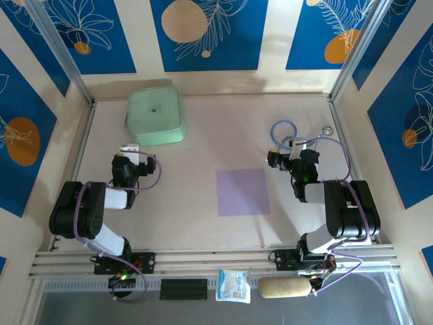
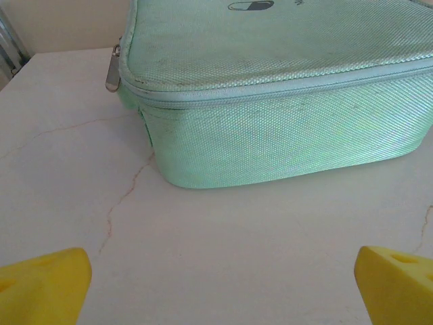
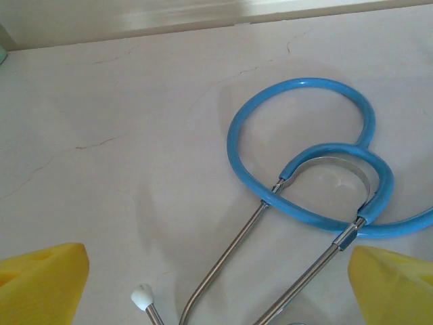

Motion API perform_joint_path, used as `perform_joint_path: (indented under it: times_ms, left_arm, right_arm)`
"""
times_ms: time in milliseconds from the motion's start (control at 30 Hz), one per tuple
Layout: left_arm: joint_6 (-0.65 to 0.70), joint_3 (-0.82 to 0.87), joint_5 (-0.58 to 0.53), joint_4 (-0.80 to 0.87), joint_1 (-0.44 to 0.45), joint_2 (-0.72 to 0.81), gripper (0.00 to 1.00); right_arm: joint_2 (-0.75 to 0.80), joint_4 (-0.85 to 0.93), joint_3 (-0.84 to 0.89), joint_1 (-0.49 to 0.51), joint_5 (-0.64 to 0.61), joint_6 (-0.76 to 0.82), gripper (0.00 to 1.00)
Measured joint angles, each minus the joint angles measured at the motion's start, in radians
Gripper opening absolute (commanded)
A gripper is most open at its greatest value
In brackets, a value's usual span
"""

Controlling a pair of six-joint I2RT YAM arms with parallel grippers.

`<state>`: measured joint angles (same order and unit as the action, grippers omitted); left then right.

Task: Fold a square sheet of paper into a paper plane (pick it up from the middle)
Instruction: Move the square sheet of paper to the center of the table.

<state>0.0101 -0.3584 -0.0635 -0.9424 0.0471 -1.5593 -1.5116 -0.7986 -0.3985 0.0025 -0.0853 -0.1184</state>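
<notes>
Two grippers: the left gripper [image 2: 216, 288] and the right gripper [image 3: 216, 288] both have their yellow fingers [image 2: 40, 284] spread wide, with nothing between them.
Left side, looking outward: it sits low over the pale marbled bench [image 1: 203, 149] and faces the side wall of the mint-green woven-fabric pouch [image 2: 284, 128], near it but apart.
Right side, looking outward: it hangs over the blue-tubed stethoscope with steel arms [image 3: 304, 84] and does not touch it.
Task's thing: the square sheet of thin lilac paper [image 1: 243, 192] lies flat and unfolded between the two arms, nearer the right one and apart from both grippers.
Why so, I'd say: the sheet sits mid-bench where either arm could reach its middle. The arms look parked clear of it, with no fold made yet.
Container: the pouch has its zip run shut, with the metal pull [image 2: 113, 74] hanging at the corner. I cannot tell what is inside.
</notes>
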Motion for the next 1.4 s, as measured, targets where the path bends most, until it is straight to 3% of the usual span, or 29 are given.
perform_joint_path:
  times_ms: [1400]
  left_arm:
    - [-0.001, 0.0, -0.004, 0.003, 0.001, 0.007, 0.99]
  right_arm:
    - [0.01, 0.047, -0.014, -0.001, -0.002, 0.0, 0.99]
